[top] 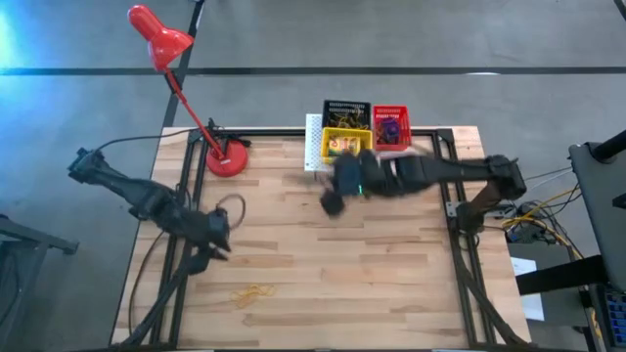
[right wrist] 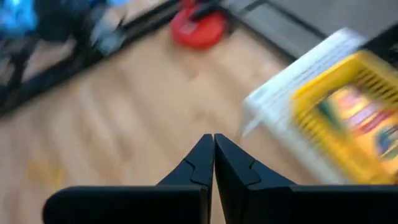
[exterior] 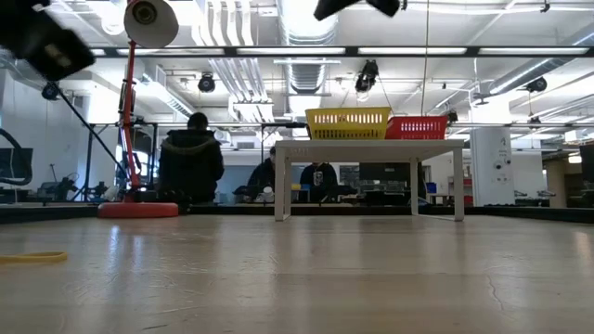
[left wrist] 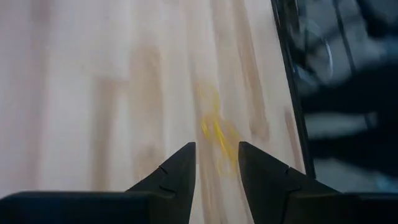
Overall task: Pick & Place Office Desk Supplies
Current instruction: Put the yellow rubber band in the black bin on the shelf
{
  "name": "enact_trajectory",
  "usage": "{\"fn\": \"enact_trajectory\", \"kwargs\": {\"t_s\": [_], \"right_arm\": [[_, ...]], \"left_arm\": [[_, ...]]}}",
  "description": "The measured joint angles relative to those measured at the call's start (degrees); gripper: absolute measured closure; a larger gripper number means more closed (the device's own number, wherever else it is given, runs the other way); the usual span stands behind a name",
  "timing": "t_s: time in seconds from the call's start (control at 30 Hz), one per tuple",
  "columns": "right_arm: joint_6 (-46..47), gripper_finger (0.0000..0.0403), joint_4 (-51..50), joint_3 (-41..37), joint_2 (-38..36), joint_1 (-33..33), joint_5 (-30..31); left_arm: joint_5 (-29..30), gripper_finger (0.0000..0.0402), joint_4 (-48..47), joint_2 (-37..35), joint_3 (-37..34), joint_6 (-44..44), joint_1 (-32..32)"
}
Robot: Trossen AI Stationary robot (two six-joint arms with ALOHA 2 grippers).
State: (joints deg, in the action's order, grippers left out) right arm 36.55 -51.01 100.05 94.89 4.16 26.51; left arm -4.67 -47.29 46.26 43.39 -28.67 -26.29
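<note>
Thin yellow rubber bands (top: 252, 291) lie loose on the wooden table near its near edge; they show blurred past my left fingers (left wrist: 214, 134) and as a flat loop in the low view (exterior: 32, 257). My left gripper (top: 213, 240) (left wrist: 216, 155) is open and hangs over the table's left part, above and short of the bands, touching nothing. Black (top: 347, 110), yellow (top: 344, 143) (right wrist: 354, 118) and red (top: 389, 125) trays sit on the white perforated stand (top: 314, 143) at the far edge. My right gripper (top: 333, 202) (right wrist: 214, 144) is shut, empty, in the air just near of the stand.
The red desk lamp stands by its round base (top: 227, 158) on the far-left part of the table, its head out over the floor. A black frame runs round the table's edges. Bare wood lies between the two grippers. People sit in the room beyond (exterior: 190, 158).
</note>
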Motion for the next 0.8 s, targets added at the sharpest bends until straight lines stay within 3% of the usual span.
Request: {"fn": "enact_trajectory", "kwargs": {"t_s": [0.17, 0.33, 0.43, 0.6, 0.8], "right_arm": [[7.21, 0.0394, -5.59, -3.12, 0.09, 11.23, 0.35], [21.38, 0.0394, -15.13, -6.06, 0.09, 19.82, 2.22], [27.97, 0.0394, -19.68, -8.25, 0.09, 23.43, 3.63], [35.68, 0.0394, -29.25, -9.11, -0.34, 26.30, 5.21], [35.58, 0.0394, -35.66, -9.24, -2.41, 26.74, 5.23]], "left_arm": [[-3.29, 0.0276, 8.96, 2.89, -7.72, -0.35, -8.31], [-3.21, 0.0276, 29.12, 8.27, -15.75, -6.83, -17.47], [-0.07, 0.0276, 38.66, 12.93, -18.98, -10.13, -20.68], [4.39, 0.0276, 41.34, 22.01, -18.94, -10.85, -21.35], [5.11, 0.0276, 41.54, 31.96, -15.69, -16.05, -21.28]]}}
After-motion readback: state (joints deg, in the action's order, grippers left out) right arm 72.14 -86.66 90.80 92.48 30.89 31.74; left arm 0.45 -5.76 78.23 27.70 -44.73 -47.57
